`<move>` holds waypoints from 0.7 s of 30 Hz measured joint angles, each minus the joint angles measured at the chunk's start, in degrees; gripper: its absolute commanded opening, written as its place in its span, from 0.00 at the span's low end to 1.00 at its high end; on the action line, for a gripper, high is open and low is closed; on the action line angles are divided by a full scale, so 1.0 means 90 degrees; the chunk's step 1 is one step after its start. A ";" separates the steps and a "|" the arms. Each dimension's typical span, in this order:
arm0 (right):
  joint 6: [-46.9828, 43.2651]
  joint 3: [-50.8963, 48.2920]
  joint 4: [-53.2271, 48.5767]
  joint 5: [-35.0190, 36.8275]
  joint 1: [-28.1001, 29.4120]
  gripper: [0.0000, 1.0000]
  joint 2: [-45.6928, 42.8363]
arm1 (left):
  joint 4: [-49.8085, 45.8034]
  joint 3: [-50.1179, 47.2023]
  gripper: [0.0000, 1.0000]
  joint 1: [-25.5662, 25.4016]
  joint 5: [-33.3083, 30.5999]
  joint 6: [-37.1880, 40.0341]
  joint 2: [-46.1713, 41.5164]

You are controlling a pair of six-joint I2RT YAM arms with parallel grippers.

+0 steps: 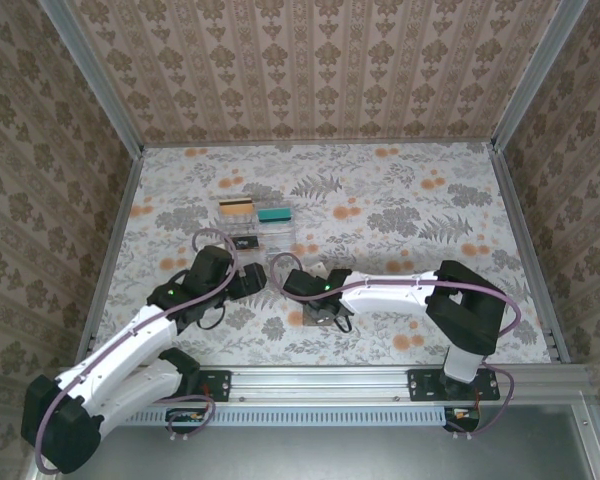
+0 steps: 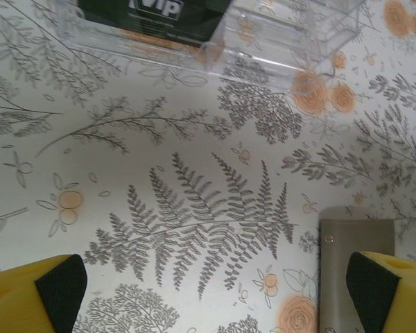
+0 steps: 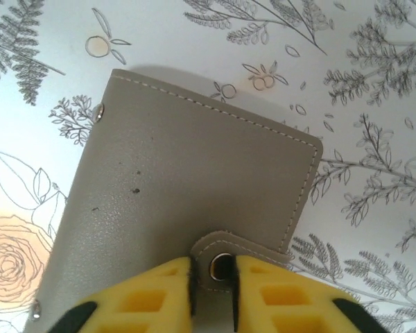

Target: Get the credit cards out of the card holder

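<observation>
Seen from above, the left tool point(image 1: 252, 284) hangs over the flowered desk point(image 1: 430, 200) with its fingers spread. The right tool point(image 1: 328, 308) sits just beside it, pointing down onto the card holder point(image 1: 312, 319), which lies flat directly beneath it. Beyond the left tool is a clear tray point(image 1: 258, 240). Farther out are a brownish card point(image 1: 237, 207) and a teal card point(image 1: 276, 214); they rest inside the tray.

In the left wrist view, the left tool point(image 2: 215, 291) is released, with its two black-padded fingers point(image 2: 55, 284) wide apart and nothing between them. A corner of the card holder point(image 2: 353, 239), with a small rivet, lies on the desk just ahead of the right-hand finger. The clear tray point(image 2: 291, 35) sits well ahead of the tool and has a black card point(image 2: 159, 10) inside it.

In the right wrist view, the right tool point(image 3: 215, 277) is closing, its yellow fingers point(image 3: 145, 298) drawn close on either side of the card holder's side tab point(image 3: 222, 260). They are still closing around it at the metal snap. The card holder point(image 3: 180, 180) is folded closed with its grey-brown outside up. It lies flat on the desk and stretches away ahead of the tool, slightly skewed to its fingers.
</observation>
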 measured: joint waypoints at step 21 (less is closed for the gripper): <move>-0.0304 -0.0155 0.0770 -0.0097 0.0000 0.00 -0.0423 | 0.1702 0.0010 0.00 -0.0359 0.1384 -0.1139 0.1506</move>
